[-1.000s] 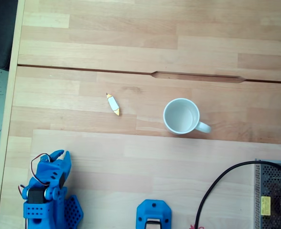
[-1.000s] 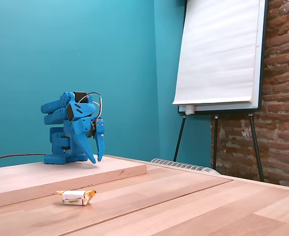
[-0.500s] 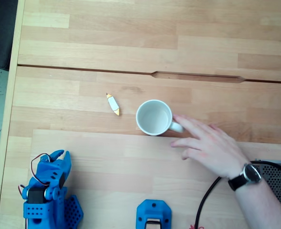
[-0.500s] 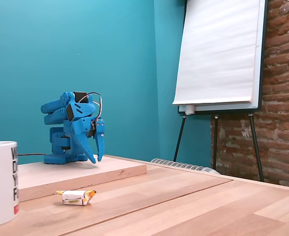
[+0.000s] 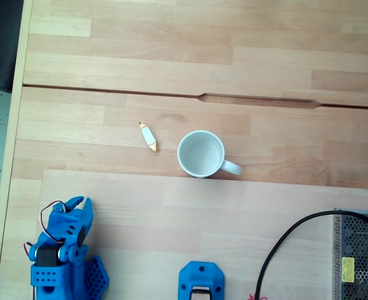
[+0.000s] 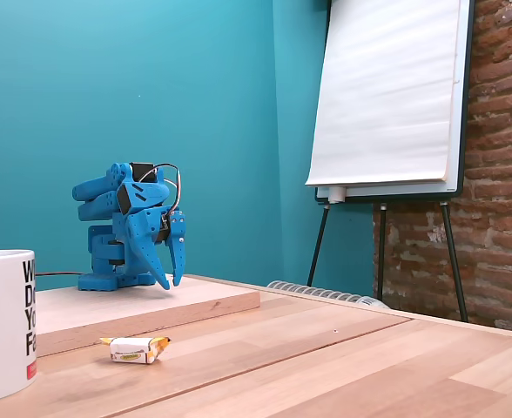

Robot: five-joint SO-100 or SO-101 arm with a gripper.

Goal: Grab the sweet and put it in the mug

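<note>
The sweet [image 5: 148, 136], a small white candy with yellow twisted ends, lies on the wooden table a little to the left of the mug in a fixed view from above. It also lies in front of the raised board in a fixed view from the side [image 6: 136, 349]. The mug [image 5: 183, 159] is white, upright and empty, with its handle pointing right. Its wall with black lettering stands at the left edge [image 6: 2, 324]. My blue gripper [image 5: 77, 202] is folded back at the table's lower left, far from both. Its fingers [image 6: 171, 281] point down, shut on nothing.
A raised wooden board [image 5: 190, 225] carries the arm. A second blue part [image 5: 201, 284] sits at the bottom edge. A black cable [image 5: 283, 247] and a metal mesh box [image 5: 359, 259] fill the lower right. A flipchart [image 6: 387, 96] stands before a brick wall.
A person's hand came in from the right, slid the mug left towards the sweet, and has withdrawn. The arm and the sweet have not moved.
</note>
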